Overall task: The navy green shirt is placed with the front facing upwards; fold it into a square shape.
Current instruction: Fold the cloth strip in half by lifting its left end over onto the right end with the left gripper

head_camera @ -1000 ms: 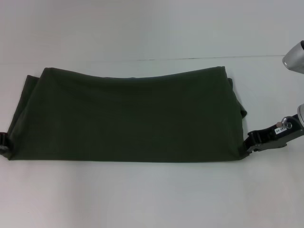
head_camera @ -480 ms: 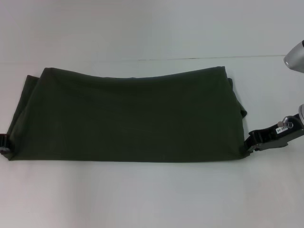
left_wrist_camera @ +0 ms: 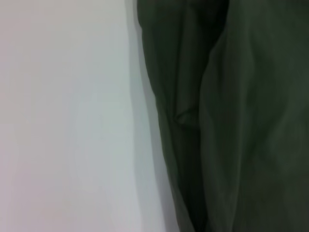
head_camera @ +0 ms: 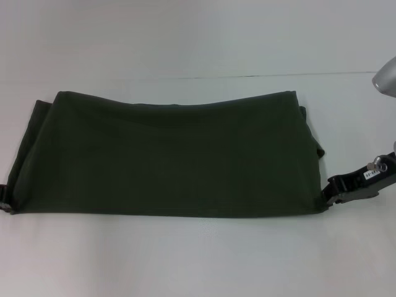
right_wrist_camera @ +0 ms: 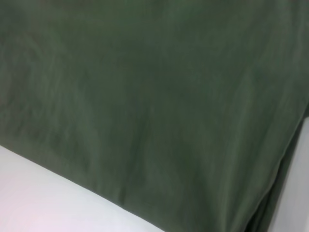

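The navy green shirt [head_camera: 167, 154] lies on the white table as a wide flat rectangle, plain side up, with no lettering or collar showing. My right gripper [head_camera: 328, 195] is at the shirt's near right corner, shut on the cloth's edge. Only a sliver of my left gripper [head_camera: 3, 195] shows at the frame's left edge, beside the shirt's near left corner. The left wrist view shows the shirt's folded side edge [left_wrist_camera: 183, 116] against the table. Smooth shirt fabric [right_wrist_camera: 154, 96] fills most of the right wrist view.
The white table [head_camera: 198, 260] runs on in front of the shirt, and its far edge [head_camera: 247, 76] lies just behind it. A grey part of my right arm [head_camera: 387, 77] shows at the upper right.
The right gripper moved nearer and outward with its corner. The shirt's near edge came slightly closer and its far edge did too. The left gripper also slid nearer.
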Robot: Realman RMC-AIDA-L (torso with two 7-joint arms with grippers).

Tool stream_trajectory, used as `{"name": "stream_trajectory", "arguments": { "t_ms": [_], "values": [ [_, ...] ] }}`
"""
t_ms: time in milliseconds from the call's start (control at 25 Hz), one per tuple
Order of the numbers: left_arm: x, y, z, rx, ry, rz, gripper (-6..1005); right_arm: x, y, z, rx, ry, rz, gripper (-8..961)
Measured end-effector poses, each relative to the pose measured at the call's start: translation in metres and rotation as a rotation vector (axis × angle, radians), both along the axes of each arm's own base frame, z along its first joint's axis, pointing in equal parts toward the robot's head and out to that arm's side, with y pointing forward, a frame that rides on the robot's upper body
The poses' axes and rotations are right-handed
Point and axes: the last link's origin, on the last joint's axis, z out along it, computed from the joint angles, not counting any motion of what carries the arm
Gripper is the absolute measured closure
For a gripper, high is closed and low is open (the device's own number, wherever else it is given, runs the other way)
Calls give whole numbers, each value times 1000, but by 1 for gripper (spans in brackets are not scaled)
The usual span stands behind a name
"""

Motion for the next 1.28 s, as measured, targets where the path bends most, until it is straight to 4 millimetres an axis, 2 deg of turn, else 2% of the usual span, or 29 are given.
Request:
{"name": "stream_trajectory", "arguments": {
  "t_ms": [320,520,720,880,1280],
  "values": [
    [4,-9,3,-59,-20,7,954,1,-10,1,-56,11,-5,922],
    [7,-14,12,-75,-27,11,955,4,-16,7,-80,10,-10,922],
    [10,-9,25,10,-46,-4,956,6,-17,10,-73,9,-12,922],
    [15,-5,22,27,-56,-57,957,6,-17,8,-76,12,-6,922],
    [23,1,8,14,-59,-152,752,4,-17,7,-75,17,-3,922]
  ]
}}
